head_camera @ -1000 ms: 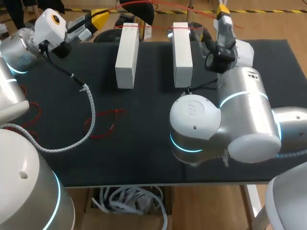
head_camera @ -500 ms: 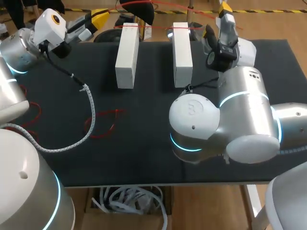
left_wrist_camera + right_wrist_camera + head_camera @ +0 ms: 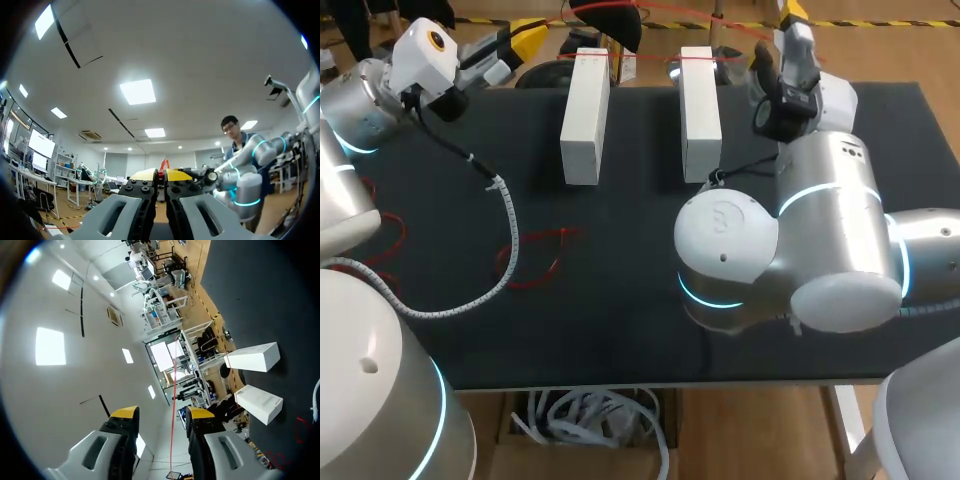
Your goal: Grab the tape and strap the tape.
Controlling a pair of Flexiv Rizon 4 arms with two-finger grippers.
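A thin red strap (image 3: 655, 58) runs across the far ends of two white boxes (image 3: 585, 115) (image 3: 700, 110). My left gripper (image 3: 525, 40) sits at the table's far left edge, shut, and in the left wrist view a red bit of the strap (image 3: 161, 166) shows between its closed tips (image 3: 161, 175). At the far edge, right of the boxes, my right gripper (image 3: 788, 15) points away from me. In the right wrist view the red strap (image 3: 173, 390) passes through the gap between its fingers (image 3: 162, 415), which stand apart and do not pinch it.
A loose red strap loop (image 3: 535, 255) lies mid-table, near a white spiral-wrapped cable (image 3: 505, 215) trailing from the left arm. Another red loop (image 3: 370, 235) lies at the left edge. My right arm's bulky joints (image 3: 790, 250) cover the table's right half.
My right gripper has shifted slightly right and toward the far edge, and its fingers have narrowed around the strap. The left arm has kept still.
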